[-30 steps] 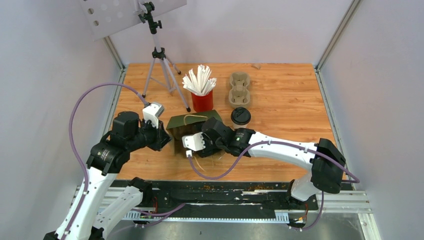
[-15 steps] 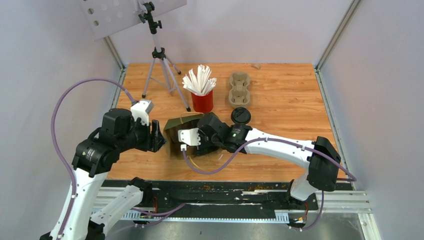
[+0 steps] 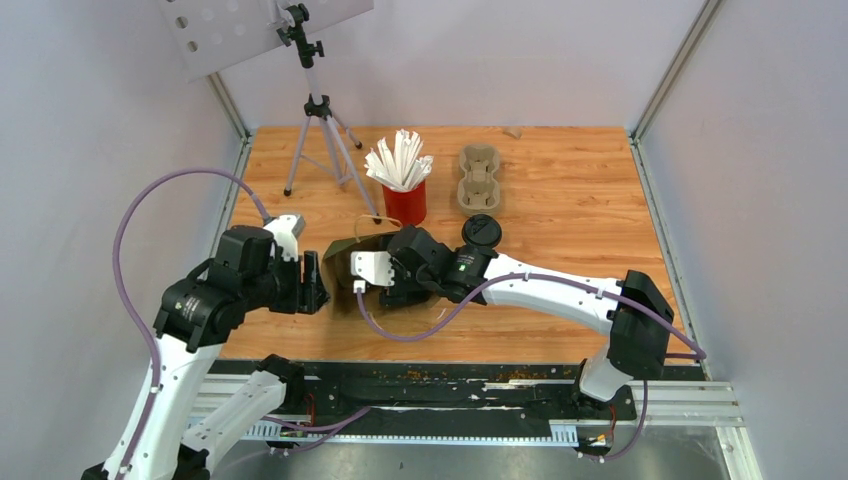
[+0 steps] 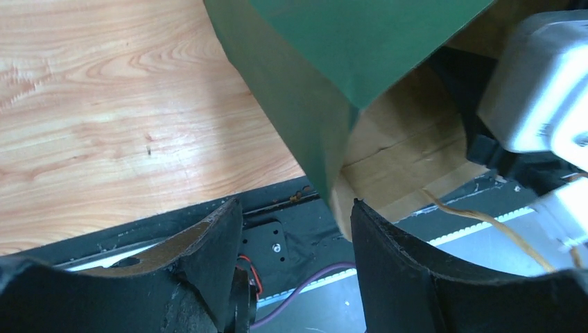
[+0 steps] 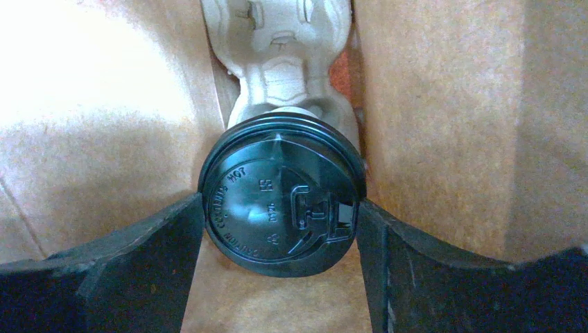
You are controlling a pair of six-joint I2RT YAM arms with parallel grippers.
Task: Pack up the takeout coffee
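**Left gripper (image 3: 313, 283) lets go of bag (image 4: 312, 83) while right gripper (image 5: 279, 203) holds first cup (image 5: 281, 225) inside**

Seen from above, the left gripper sits just left of the green paper bag at centre frame. Its fingers are now parted with nothing between them; a second ago they were nearly closed at the bag's left edge. Its wrist view shows the bag's lower corner hanging just above the gap, close to the finger on the right of that frame.

Over that second the bag has shifted only slightly left in the overhead frame. The right arm has barely moved, its gripper still inside the bag. The right wrist view shows the right gripper clasping the first cup, with a finger against each side of the black lid. Brown paper walls rise on both sides and an inner tray (image 5: 284, 41) of beige pulp lies beyond the cup.

The second cup (image 3: 481, 232) stands lidded on the table (image 3: 580, 200) just right of the bag, unmoved. Above it in the frame, a red cup of straws (image 3: 405, 203) and a table tray (image 3: 479, 178) have stayed put.

The table is orange-toned wood grain, with a black strip (image 3: 450, 385) along its near edge at the bottom. A tripod (image 3: 322, 140) stands at upper left under a perforated panel (image 3: 240, 30). Pale walls (image 3: 80, 150) close in both sides.
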